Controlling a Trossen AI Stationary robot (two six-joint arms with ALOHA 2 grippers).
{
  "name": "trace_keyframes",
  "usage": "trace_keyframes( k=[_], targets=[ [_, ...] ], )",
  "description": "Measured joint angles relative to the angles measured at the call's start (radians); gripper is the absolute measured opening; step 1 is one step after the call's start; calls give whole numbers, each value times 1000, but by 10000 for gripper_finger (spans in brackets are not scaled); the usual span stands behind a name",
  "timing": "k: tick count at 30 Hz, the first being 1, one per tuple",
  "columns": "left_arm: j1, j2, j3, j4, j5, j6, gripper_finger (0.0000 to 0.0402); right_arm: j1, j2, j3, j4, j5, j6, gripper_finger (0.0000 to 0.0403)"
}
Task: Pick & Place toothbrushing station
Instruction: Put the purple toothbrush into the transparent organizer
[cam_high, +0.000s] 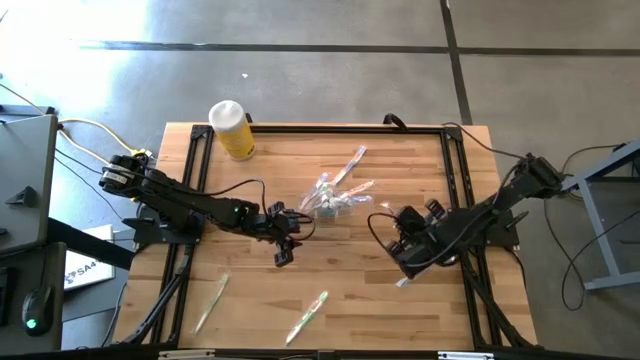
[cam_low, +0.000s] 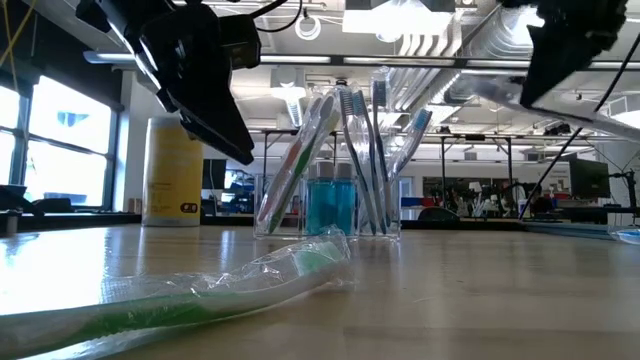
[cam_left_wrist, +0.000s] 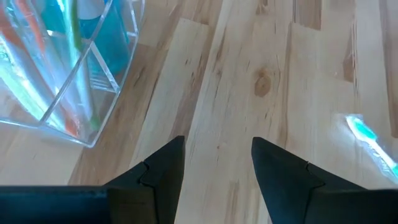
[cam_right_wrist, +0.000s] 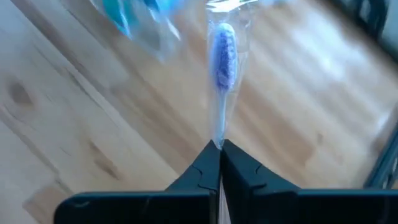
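The clear plastic container (cam_high: 330, 200) stands upright on its base mid-table and holds several toothbrushes and teal-ended tubes; it also shows in the low view (cam_low: 335, 200) and the left wrist view (cam_left_wrist: 68, 68). My left gripper (cam_high: 285, 248) hovers open and empty just left of the container, its fingers (cam_left_wrist: 165, 171) pointing down at bare wood. My right gripper (cam_high: 392, 224), right of the container, is shut on a clear-wrapped toothbrush with a purple head (cam_right_wrist: 222, 56). Two wrapped green toothbrushes (cam_high: 212, 300) (cam_high: 308, 315) lie flat near the front edge. My right gripper pinches the wrapped toothbrush between its two fingers, on the thin handle just behind the head (cam_right_wrist: 217, 138). The brush runs forward along the fingers, head pointing toward the container. It is lifted clear of the table (cam_low: 560, 105).
A yellow bottle with a white cap (cam_high: 232, 128) stands at the far left corner. A wrapped green toothbrush (cam_low: 200, 290) lies close to the low camera. Another toothbrush head (cam_left_wrist: 373, 140) lies on the wood near my left gripper. A black frame (cam_high: 320, 128) edges the table.
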Motion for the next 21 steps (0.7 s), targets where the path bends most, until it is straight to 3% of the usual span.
trace_keyframes(
  k=[8,13,21],
  targets=[
    [0,0,0,178,-1,130,182,98,0,7,56,344,-71,2],
    [0,0,0,327,-2,232,182,156,0,7,188,506,-218,2],
    [0,0,0,500,-3,372,182,188,0,7,387,604,-471,2]
  ],
)
